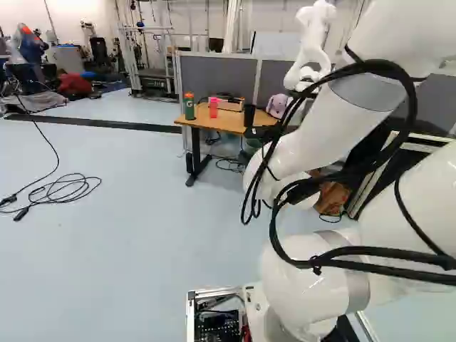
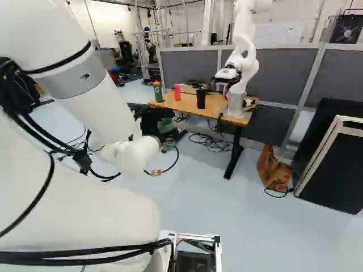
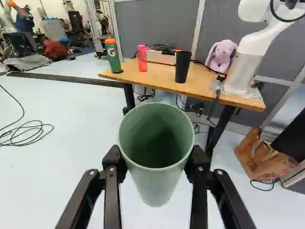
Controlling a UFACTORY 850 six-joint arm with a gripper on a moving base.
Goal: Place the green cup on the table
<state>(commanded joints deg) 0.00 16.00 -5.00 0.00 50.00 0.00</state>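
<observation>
Green cup (image 3: pixel 156 183) gripped between both jaws, apart from the bench (image 3: pixel 164 82), which lies ahead at twelve to one o'clock. Likely carry stage; next: approach toward twelve, raise if needed, then lower upright.

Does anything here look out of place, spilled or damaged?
Nothing looks spilled or broken; the green cup sits evenly in the gripper. Untidy, though: a crumpled brown bag slumped on the floor near the table, and black cable in loose loops at the left base view's left, a possible snag.
</observation>
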